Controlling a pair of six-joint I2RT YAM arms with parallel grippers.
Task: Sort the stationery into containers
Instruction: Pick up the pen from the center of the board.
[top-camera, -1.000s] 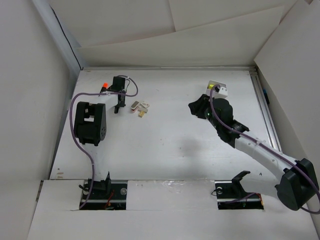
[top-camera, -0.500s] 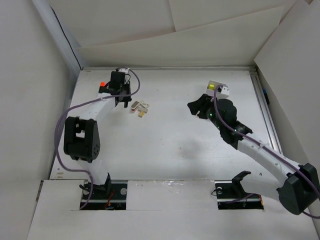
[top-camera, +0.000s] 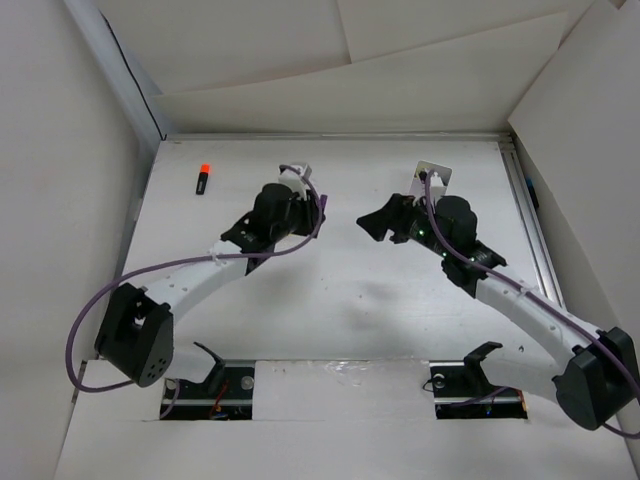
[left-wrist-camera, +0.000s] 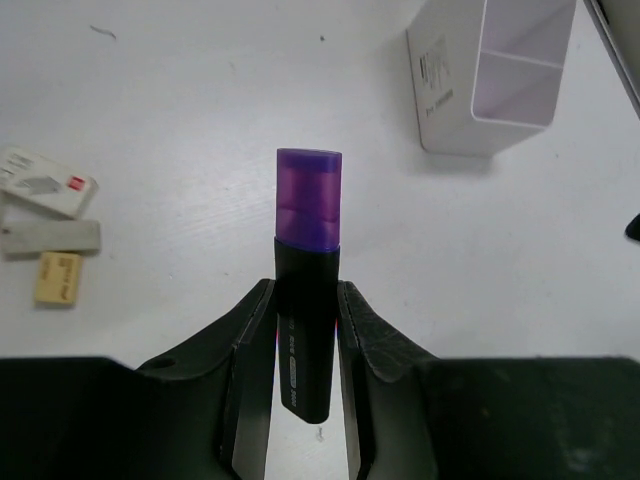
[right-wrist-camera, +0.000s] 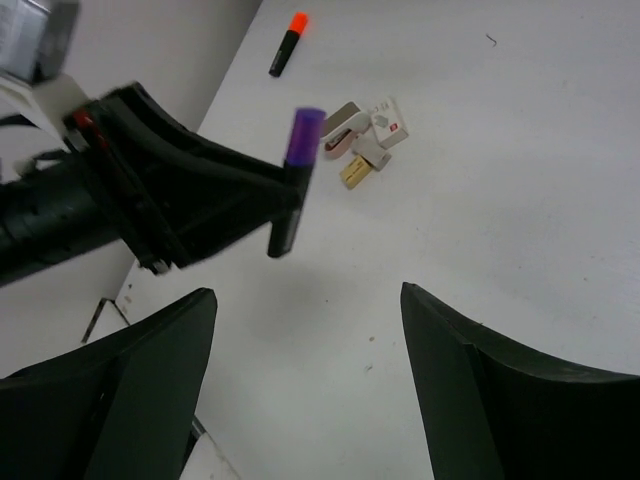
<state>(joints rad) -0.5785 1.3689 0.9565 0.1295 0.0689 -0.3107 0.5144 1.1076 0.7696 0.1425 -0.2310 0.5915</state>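
My left gripper (left-wrist-camera: 305, 292) is shut on a black marker with a purple cap (left-wrist-camera: 308, 210) and holds it above the table; in the top view the gripper (top-camera: 308, 205) is at mid-table. The white, faintly lilac tub (left-wrist-camera: 495, 75) stands ahead to the right, and in the top view (top-camera: 434, 176) it is behind the right arm. The orange-capped black marker (top-camera: 203, 178) lies at the far left and also shows in the right wrist view (right-wrist-camera: 284, 47). My right gripper (right-wrist-camera: 308, 290) is open and empty, facing the left gripper (right-wrist-camera: 250, 200) and the purple-capped marker (right-wrist-camera: 300, 150).
Three small pale pieces lie together: a white one with a red mark (left-wrist-camera: 45, 180), a grey one (left-wrist-camera: 50, 237) and a tan one (left-wrist-camera: 58, 277); they also show in the right wrist view (right-wrist-camera: 365, 135). In the top view the left arm hides them. White cardboard walls (top-camera: 90, 200) enclose the table.
My left gripper has swung right from the far-left area by the orange-capped marker to mid-table, now covering the pale pieces in the top view. My right gripper has shifted slightly left.
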